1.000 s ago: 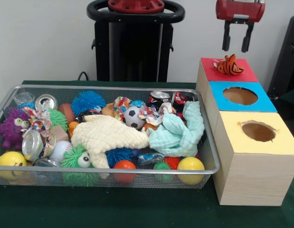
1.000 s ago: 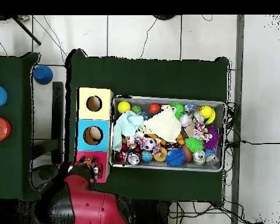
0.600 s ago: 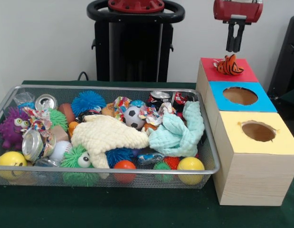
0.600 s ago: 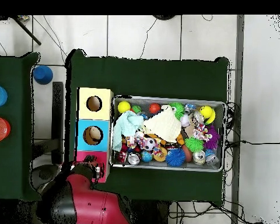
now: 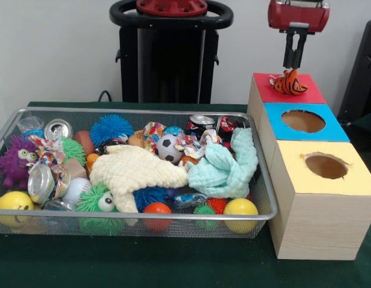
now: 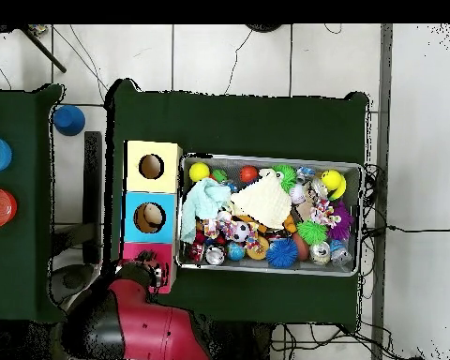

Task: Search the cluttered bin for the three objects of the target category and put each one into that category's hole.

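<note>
Gripper point(image 5: 293, 60) hanging with fingers pressed together just above orange striped tiger toy point(image 5: 289, 83), toy lying on red-topped box point(image 5: 305, 93) beside blue-topped box point(image 5: 329, 129), apart from cluttered wire bin point(image 5: 266, 198).

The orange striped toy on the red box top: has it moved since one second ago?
No. The orange striped toy sits at the same spot on the red box top.
</note>
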### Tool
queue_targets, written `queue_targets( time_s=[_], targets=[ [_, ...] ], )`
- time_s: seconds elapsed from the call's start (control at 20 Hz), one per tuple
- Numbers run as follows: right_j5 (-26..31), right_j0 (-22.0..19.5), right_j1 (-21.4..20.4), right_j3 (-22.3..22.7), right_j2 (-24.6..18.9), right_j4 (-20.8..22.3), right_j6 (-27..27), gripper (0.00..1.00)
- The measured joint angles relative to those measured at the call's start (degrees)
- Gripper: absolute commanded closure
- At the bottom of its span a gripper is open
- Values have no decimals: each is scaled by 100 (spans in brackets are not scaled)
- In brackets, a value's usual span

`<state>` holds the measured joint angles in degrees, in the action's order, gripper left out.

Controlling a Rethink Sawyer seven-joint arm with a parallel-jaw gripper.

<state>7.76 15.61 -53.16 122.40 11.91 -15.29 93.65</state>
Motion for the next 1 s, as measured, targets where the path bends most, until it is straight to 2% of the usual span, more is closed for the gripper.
queue_targets(
  time_s=[0.65, 1.0],
  targets=[
    [-62, -5, 356, -2, -2, -2, 0, 100],
    [-303, 81, 693, -7, 2, -3, 0, 100]
  ],
)
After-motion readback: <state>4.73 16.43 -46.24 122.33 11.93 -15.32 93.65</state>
